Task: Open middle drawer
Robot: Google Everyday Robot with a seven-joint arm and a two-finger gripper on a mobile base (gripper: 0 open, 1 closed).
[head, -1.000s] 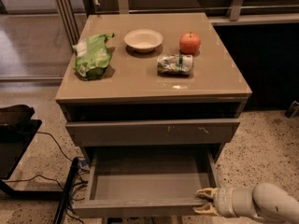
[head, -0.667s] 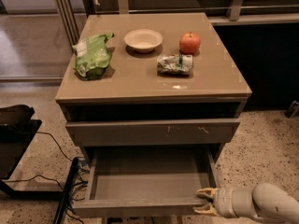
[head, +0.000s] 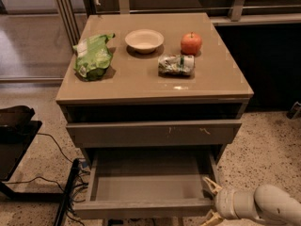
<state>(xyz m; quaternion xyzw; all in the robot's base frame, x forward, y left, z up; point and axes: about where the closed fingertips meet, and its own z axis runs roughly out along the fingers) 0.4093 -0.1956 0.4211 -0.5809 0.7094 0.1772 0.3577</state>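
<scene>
The middle drawer point(head: 146, 187) is pulled far out at the bottom of the taupe cabinet; its grey interior is bare and its plain front point(head: 141, 209) faces me. My gripper point(head: 210, 201) is at the drawer's front right corner, low right in the camera view. Its fingers are spread apart. One fingertip point(head: 209, 184) points inside the drawer past the right wall, and the other sits below and outside the front. The fingers straddle the corner without clamping it. The white forearm point(head: 263, 205) runs off to the lower right.
Above it, a taller drawer front with whitish scratches point(head: 153, 133) stands slightly out. On the cabinet top point(head: 141, 79) lie a green chip bag point(head: 93, 56), a white bowl point(head: 144, 40), an orange-red fruit point(head: 191, 43) and a crushed can point(head: 176, 64). A black stand point(head: 16, 140) and cables point(head: 66, 192) are at left.
</scene>
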